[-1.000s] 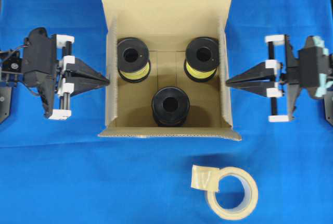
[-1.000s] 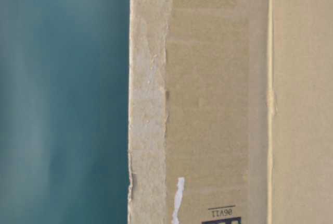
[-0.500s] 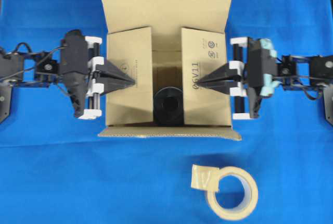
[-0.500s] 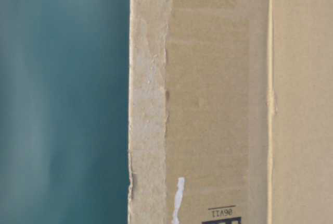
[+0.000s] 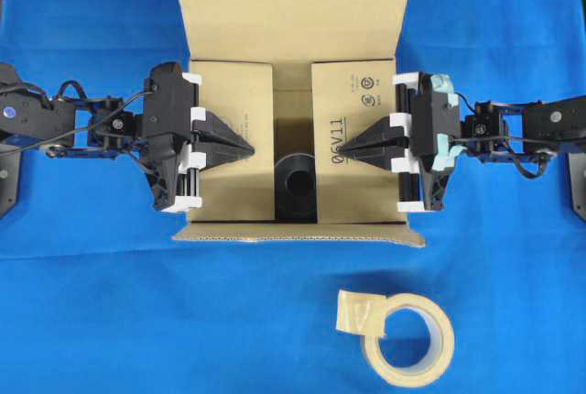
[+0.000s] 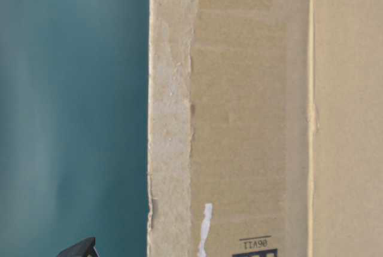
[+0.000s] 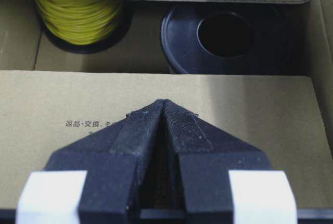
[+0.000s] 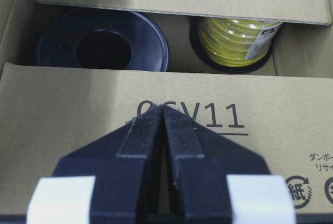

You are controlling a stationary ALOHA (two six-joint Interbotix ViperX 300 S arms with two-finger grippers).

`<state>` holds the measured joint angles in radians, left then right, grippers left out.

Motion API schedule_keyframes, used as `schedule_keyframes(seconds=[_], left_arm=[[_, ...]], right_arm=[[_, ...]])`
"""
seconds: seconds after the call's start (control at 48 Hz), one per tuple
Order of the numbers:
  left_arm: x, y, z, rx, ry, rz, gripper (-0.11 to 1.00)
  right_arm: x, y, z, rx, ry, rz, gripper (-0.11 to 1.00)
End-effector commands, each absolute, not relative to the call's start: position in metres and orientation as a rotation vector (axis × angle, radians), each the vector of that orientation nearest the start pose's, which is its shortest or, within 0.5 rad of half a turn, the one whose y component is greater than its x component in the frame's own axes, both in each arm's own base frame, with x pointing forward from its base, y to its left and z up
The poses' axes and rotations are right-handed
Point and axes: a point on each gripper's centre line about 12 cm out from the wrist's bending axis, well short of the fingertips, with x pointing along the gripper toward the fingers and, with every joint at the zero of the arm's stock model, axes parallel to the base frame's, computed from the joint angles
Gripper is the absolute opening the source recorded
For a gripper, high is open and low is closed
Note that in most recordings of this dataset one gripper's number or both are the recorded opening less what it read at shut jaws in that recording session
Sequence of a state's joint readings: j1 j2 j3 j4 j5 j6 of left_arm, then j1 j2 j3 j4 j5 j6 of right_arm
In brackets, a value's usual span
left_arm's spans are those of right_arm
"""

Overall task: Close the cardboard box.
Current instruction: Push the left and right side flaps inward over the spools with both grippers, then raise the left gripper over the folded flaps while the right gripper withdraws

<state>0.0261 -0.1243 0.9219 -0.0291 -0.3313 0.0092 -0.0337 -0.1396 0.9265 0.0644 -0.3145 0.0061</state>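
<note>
Both sets of jaws are pressed together to a point, holding nothing. The left gripper [image 5: 245, 147] rests its tip on the folded-down left flap [image 5: 229, 137] of the cardboard box [image 5: 293, 27], and the right gripper [image 5: 340, 150] does the same on the right flap [image 5: 362, 110], which carries the print "06V11". In the wrist views each tip lies on its flap's upper face, pointing toward the gap between the two flaps. Through that gap a black spool [image 5: 296, 183] stands inside the box, near the front wall; the wrist views also show a spool wound with yellow wire [image 7: 79, 20] farther in. The back flap stands open, spread away from the opening, and the front flap is also unfolded. The box sits in the middle of the blue surface [image 5: 110, 302], between the two arms. A roll of tape [image 5: 407, 339] lies on the surface in front of the box, well apart from it.
</note>
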Motion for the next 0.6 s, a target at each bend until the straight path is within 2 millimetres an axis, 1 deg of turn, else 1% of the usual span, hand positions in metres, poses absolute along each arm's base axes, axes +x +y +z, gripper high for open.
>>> schedule_keyframes(seconds=[0.0, 0.083, 0.208, 0.354, 0.479, 0.583], left_arm=[[0.343, 0.011, 0.175, -0.023, 0.428, 0.043, 0.00], [0.350, 0.016, 0.178, -0.024, 0.405, 0.057, 0.00], [0.369, 0.028, 0.187, -0.025, 0.371, 0.086, 0.00], [0.394, 0.051, 0.199, -0.024, 0.339, 0.135, 0.00], [0.406, 0.070, 0.206, 0.006, 0.317, 0.171, 0.00], [0.417, 0.081, 0.210, 0.025, 0.302, 0.189, 0.00]], right_arm=[[0.338, -0.015, 0.174, 0.071, 0.448, -0.072, 0.00], [0.339, -0.014, 0.175, 0.071, 0.440, -0.071, 0.00], [0.339, -0.015, 0.175, 0.070, 0.439, -0.071, 0.00], [0.339, -0.014, 0.175, 0.069, 0.439, -0.070, 0.00], [0.339, -0.015, 0.175, 0.071, 0.439, -0.072, 0.00], [0.339, -0.015, 0.175, 0.071, 0.439, -0.072, 0.00]])
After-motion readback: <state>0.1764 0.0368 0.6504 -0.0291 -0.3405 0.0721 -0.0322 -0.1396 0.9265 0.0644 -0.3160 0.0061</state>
